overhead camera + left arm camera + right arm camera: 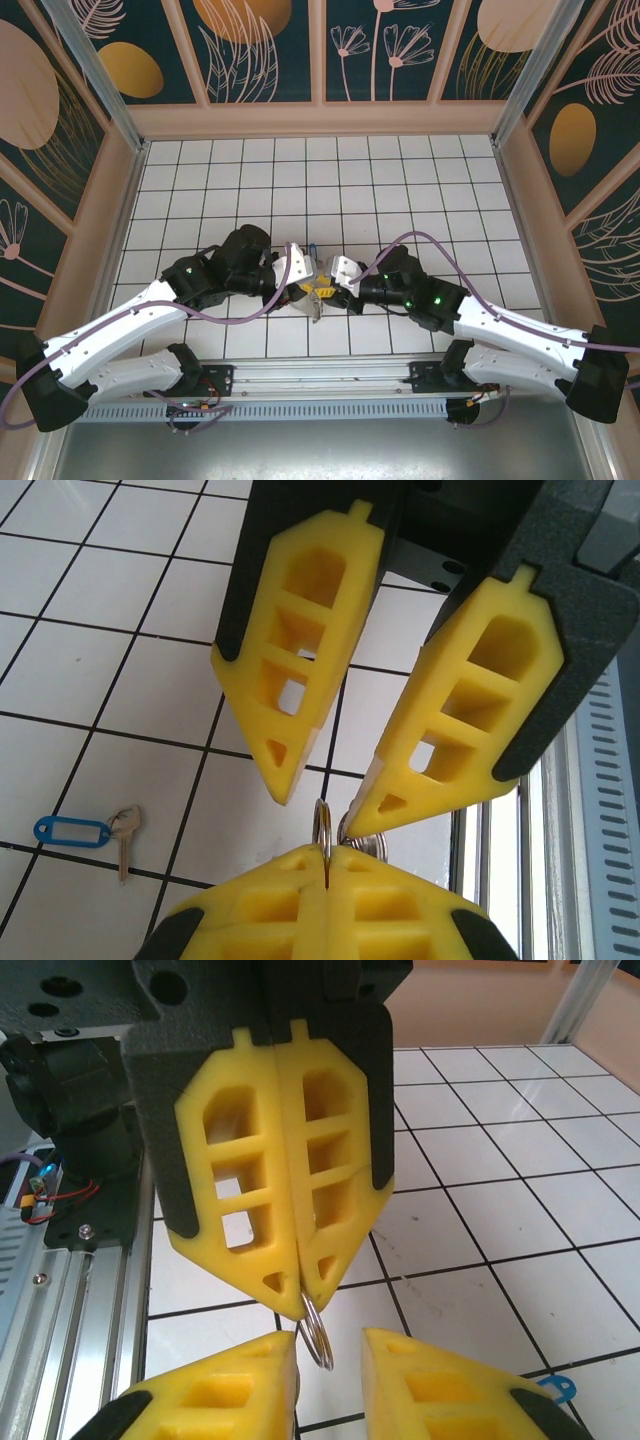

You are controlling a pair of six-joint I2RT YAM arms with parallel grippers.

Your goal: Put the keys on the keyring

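The left gripper (325, 852) is clenched on a small silver keyring (323, 818), which sticks out from its fingertips. The right gripper (330, 1348) meets it tip to tip, its yellow fingers parted either side of the ring. In the left wrist view, the blue-tagged key (72, 830) lies on white tiles (120, 680), well left of the left gripper's fingertips.

Both arms reach in from the table's near edge, elbows splayed outward, and meet tip to tip just ahead of their bases. The left arm (130, 330) carries the left tool (302, 1295) with its yellow fingers pressed flat together. The right arm (510, 325) carries the right tool (330, 1345), whose fingers stand apart.
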